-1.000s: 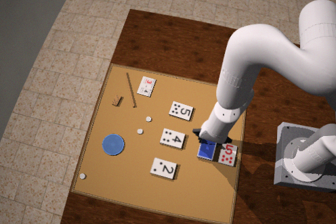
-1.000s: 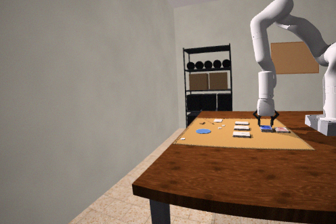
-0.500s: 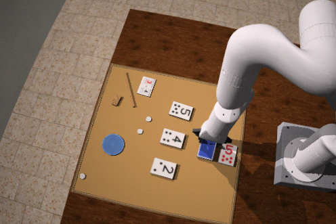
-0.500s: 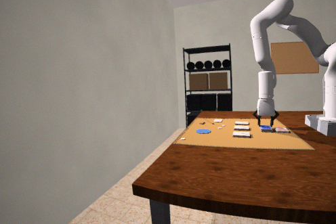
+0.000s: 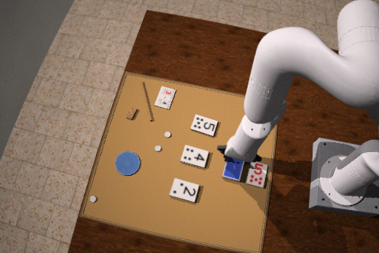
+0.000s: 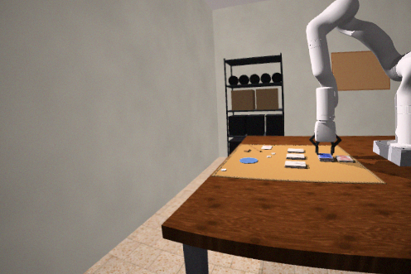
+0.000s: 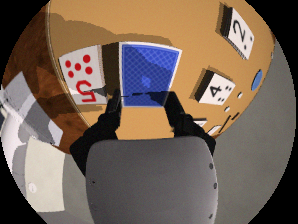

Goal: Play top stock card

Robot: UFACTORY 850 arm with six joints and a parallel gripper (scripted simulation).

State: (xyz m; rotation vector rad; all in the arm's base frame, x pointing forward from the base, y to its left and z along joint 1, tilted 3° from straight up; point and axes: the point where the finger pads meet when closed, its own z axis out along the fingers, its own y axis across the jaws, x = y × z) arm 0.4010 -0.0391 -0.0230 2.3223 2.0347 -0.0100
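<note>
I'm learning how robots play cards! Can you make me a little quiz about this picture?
1. Which colour is the back of the card the gripper is squeezing?
2. True or false: the red 5 lies right beside the stock.
3. Which black number is on no pile: 2, 4, 5 or 6?

Key: 1. Blue. 2. True. 3. 6.

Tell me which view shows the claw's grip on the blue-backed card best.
The wrist view: both fingers press the near edges of the blue-backed card, with its whole back visible. From the top, the arm hides the claw and part of the card. In the exterior view, claw and card are tiny and seen edge-on.
</note>
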